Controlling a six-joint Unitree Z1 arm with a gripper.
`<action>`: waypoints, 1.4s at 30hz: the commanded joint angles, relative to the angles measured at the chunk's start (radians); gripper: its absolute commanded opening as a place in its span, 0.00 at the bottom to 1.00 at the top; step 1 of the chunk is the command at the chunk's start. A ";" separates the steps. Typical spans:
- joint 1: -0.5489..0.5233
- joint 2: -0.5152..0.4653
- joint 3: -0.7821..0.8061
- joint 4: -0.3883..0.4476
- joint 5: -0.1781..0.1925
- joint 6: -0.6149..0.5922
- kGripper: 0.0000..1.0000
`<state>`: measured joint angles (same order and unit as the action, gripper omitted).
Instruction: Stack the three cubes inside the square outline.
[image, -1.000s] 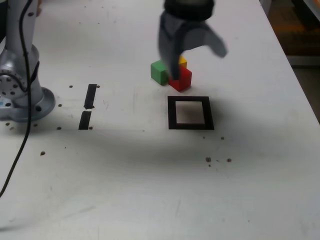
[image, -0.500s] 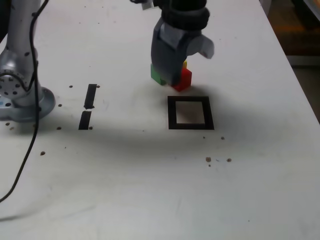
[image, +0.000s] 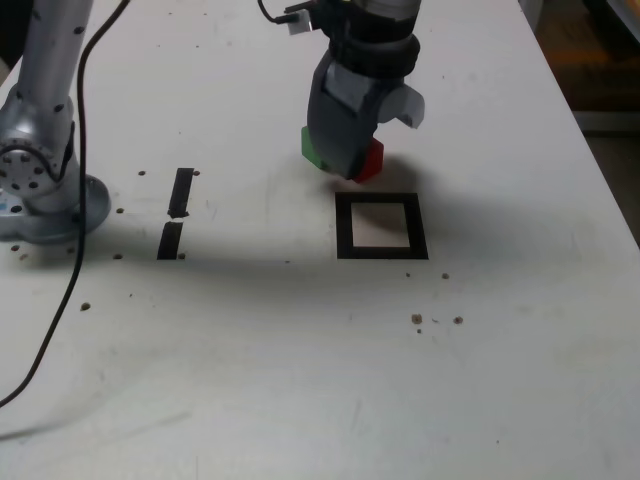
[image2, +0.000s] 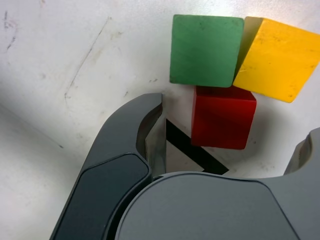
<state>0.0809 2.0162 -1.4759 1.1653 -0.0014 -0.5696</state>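
And there was the red cube (image2: 222, 122), the nearest of the 3 to the gripper (image2: 231, 121), lying ahead of the gap between its 2 fingers! Those fingers stood wide apart, with nothing clamped between them. The red cube showed no long axis, so its flat sides were what mattered: the likely call was to line the fingers up with 2 opposite faces before going down.

Now for the neighbours, and it was tight! The green cube (image2: 206, 52) crowded 1 side of the red cube, on the exterior view's left of it. The yellow cube (image2: 277, 60) sat close by the red cube's corner in the wrist view, hidden behind the gripper in the exterior view. Whether the red cube truly touched either, the pictures could not settle. A finger squeezed in there might well have nudged all 3.

The open room? Bare table (image: 470, 150) stretched away on the exterior view's right of the red cube, and the square outline (image: 380, 253) lay just beside the red cube, towards the bottom of the exterior view. No cube stood within its visible white centre, so the stack looked unstarted. Only 1 arm was in play, its base (image: 60, 215) well apart from the red cube, off on the exterior view's left.
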 joint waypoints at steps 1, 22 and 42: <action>0.006 0.007 0.008 -0.004 0.006 0.001 0.89; 0.044 0.091 -0.001 -0.046 -0.003 0.009 0.71; 0.051 0.061 -0.021 -0.045 0.020 0.018 0.29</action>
<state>0.1310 2.0868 -1.4915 1.1183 0.0172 -0.5545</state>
